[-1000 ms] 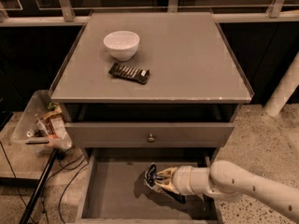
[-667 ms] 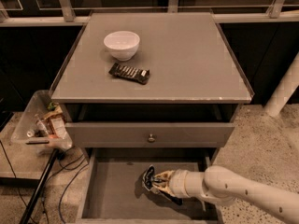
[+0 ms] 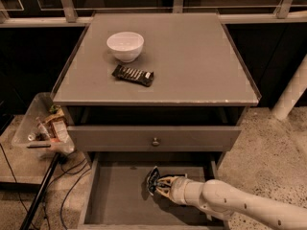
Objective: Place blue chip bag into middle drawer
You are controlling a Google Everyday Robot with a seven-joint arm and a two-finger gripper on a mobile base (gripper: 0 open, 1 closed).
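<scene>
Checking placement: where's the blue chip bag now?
The blue chip bag is inside the middle drawer, near its centre, with the gripper right of it.

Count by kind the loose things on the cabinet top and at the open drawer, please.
Bowls: 1, the round white bowl on the grey cabinet top.
Wrappers: 1, the flat dark candy-bar wrapper near that bowl.
Bags: 1, the crumpled dark blue foil chip bag, gripped by the claw above the open grey drawer box.
Total: 3.
</scene>
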